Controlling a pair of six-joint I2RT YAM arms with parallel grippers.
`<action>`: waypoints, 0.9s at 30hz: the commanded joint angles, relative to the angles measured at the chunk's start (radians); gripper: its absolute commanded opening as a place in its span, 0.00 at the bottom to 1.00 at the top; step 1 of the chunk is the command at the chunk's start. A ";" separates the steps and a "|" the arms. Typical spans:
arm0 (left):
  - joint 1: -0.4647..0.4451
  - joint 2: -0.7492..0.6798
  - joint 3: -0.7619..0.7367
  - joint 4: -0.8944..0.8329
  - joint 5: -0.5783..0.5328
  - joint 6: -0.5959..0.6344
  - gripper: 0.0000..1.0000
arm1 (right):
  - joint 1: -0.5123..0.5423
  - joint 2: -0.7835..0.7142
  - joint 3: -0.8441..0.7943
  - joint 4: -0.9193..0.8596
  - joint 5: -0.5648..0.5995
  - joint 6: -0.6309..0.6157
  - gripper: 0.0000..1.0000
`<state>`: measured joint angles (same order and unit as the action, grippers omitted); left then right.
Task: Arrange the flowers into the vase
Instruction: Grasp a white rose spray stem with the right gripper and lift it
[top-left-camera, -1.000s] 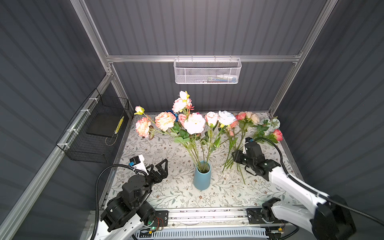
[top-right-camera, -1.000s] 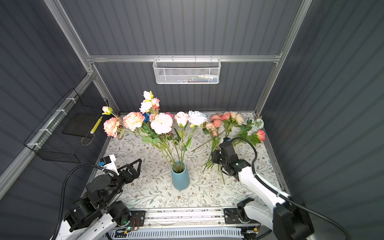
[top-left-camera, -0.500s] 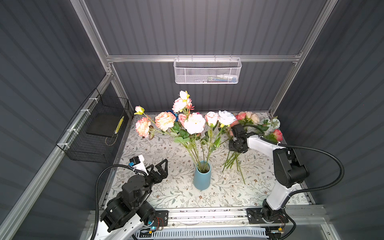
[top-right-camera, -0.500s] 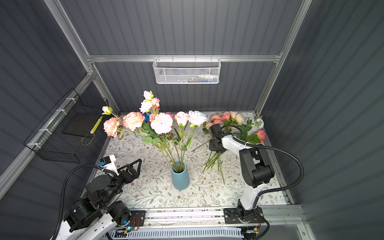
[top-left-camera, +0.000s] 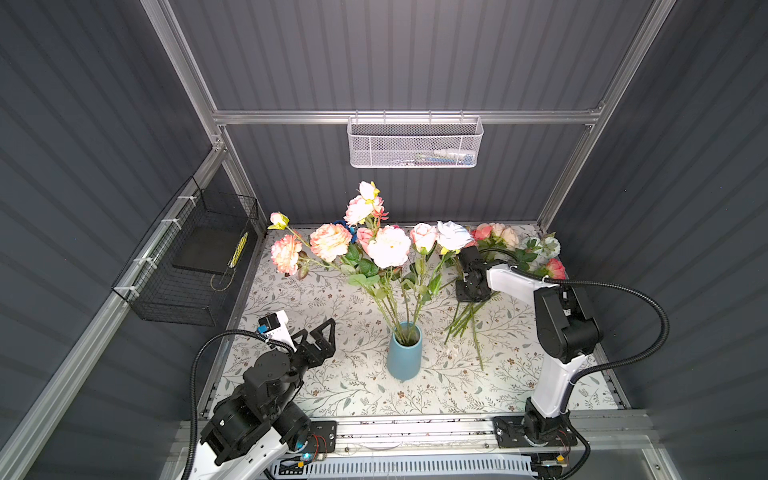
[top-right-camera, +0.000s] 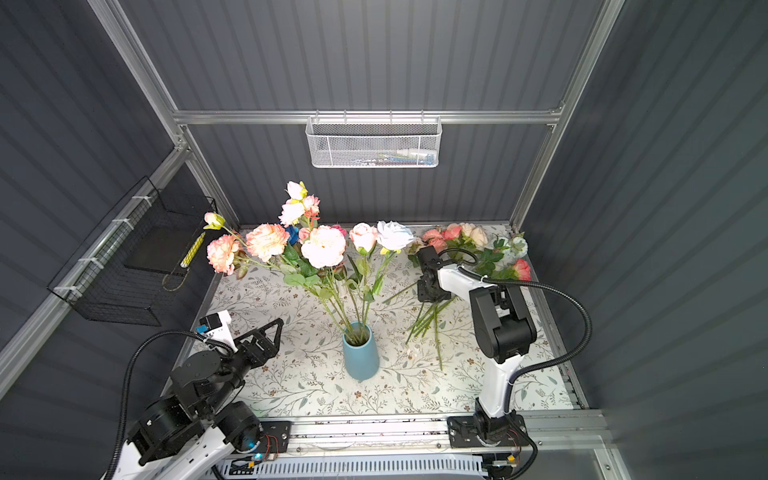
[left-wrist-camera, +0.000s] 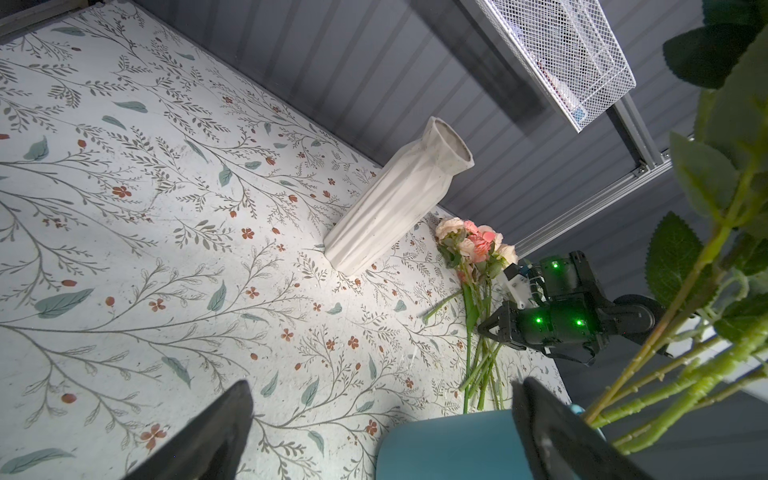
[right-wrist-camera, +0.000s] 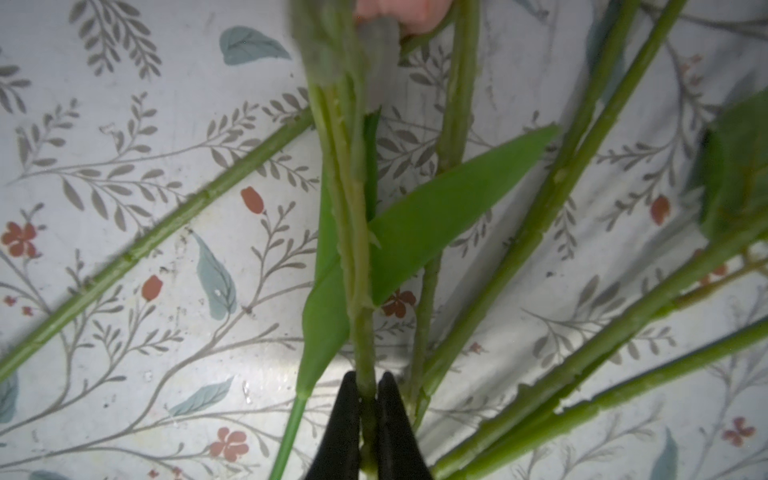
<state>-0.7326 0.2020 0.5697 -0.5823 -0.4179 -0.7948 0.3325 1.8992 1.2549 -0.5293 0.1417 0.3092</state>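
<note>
On the table (top-left-camera: 340, 386) the blue vase (top-left-camera: 404, 357) stands midway between the left and right edges, nearer the front edge, with a tall bunch of the flowers (top-left-camera: 388, 247) already in it. The loose flowers (top-left-camera: 500, 235) lie in a crossed heap toward the far right corner, blooms by the far edge. My left claw (top-left-camera: 318, 332) hangs spread wide and empty near the left edge, and my right claw (right-wrist-camera: 368, 386) is pinching one green stem (right-wrist-camera: 351, 232) in that heap. My worry is that this stem lies tangled with its neighbours and a long leaf (right-wrist-camera: 449, 208), so a lift could drag others along or scatter them. The pinch is also thin, so the stem may swivel or slip. On the way over, its bloom could snag the bunch and tip the narrow vase. A second ago the right claw hung higher, with the elbow back at the front right corner; now its elbow stands up and the claw sits farther back, while left arm, vase and bunch are unchanged
</note>
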 joint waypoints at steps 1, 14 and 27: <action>-0.001 -0.013 -0.009 -0.005 -0.001 -0.004 1.00 | -0.004 -0.056 -0.009 -0.001 -0.020 -0.005 0.03; -0.001 -0.005 0.001 0.001 -0.004 -0.004 1.00 | 0.005 -0.539 -0.317 0.253 -0.150 0.081 0.00; -0.001 -0.003 0.023 -0.002 0.000 0.001 1.00 | 0.164 -1.036 -0.466 0.300 -0.057 0.128 0.00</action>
<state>-0.7326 0.2020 0.5701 -0.5823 -0.4179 -0.7948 0.4656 0.9173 0.7963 -0.2466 0.0322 0.4309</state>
